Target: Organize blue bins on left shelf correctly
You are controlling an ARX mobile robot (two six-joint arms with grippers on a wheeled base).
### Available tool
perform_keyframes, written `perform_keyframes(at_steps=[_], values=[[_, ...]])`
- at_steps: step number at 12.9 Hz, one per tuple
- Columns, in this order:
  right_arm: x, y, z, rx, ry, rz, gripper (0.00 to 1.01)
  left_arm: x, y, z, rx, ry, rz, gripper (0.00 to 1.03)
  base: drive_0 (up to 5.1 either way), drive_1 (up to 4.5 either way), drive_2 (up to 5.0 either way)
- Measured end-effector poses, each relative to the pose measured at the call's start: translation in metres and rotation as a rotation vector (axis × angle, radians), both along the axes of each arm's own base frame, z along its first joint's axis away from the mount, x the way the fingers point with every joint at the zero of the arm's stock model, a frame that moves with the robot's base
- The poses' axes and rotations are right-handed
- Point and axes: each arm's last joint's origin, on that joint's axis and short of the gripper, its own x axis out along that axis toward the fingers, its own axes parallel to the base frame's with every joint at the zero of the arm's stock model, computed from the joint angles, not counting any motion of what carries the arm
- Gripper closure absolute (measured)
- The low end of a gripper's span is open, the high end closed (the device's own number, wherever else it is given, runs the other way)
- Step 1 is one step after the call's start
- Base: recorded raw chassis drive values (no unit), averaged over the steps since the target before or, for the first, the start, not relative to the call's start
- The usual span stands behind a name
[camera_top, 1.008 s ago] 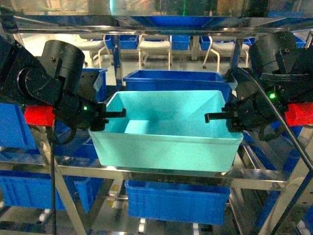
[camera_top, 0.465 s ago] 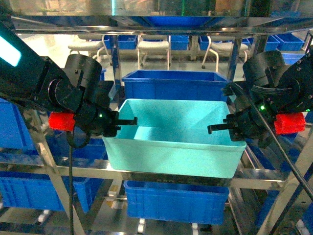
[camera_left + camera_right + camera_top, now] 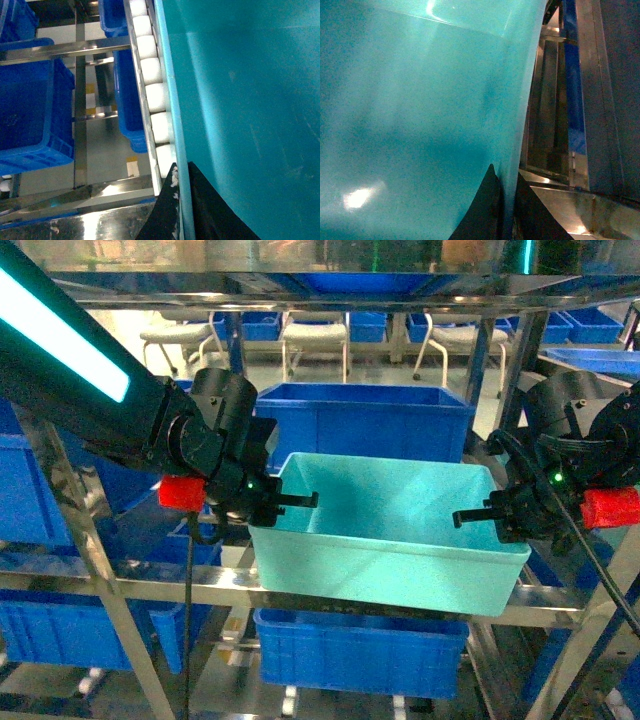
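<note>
A turquoise blue bin [image 3: 390, 530] sits on the middle tier of the left shelf [image 3: 150, 585], a steel rack. My left gripper [image 3: 300, 500] is shut on the bin's left wall, one finger inside and one outside. My right gripper [image 3: 470, 513] is shut on the right wall the same way. The left wrist view shows the bin [image 3: 240, 100] beside a white roller track [image 3: 150, 85], its rim pinched in my left gripper [image 3: 182, 210]. In the right wrist view the bin [image 3: 420, 125] fills the left side, and my right gripper [image 3: 507, 210] clamps its thin wall.
Darker blue ribbed crates stand behind the bin [image 3: 360, 420], on the tier below [image 3: 360, 650] and at lower left [image 3: 60, 630]. A steel post [image 3: 590, 630] slants up at the right. White chairs [image 3: 315, 340] stand beyond the rack.
Both grippers have carried the turquoise bin to the right along the tier, and the left arm has reached further in. Both stay shut on its walls.
</note>
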Motion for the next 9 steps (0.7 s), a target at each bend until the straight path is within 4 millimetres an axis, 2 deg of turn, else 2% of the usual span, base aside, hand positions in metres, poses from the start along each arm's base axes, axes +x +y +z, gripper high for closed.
perform_keyframes(at_steps=[3, 5, 9], values=[[0.007, -0.005, 0.004, 0.006, 0.002, -0.005, 0.99, 0.014, -0.006, -0.004, 0.006, 0.002, -0.005, 1.01, 0.0, 0.0, 0.0], [0.01, -0.004, 0.006, 0.017, 0.0, 0.011, 0.99, 0.016, -0.003, -0.002, 0.01, 0.007, 0.006, 1.01, 0.0, 0.0, 0.0], [0.016, 0.014, 0.017, 0.039, -0.035, 0.063, 0.99, 0.022, 0.013, 0.001, 0.01, 0.007, 0.045, 1.01, 0.0, 0.0, 0.0]])
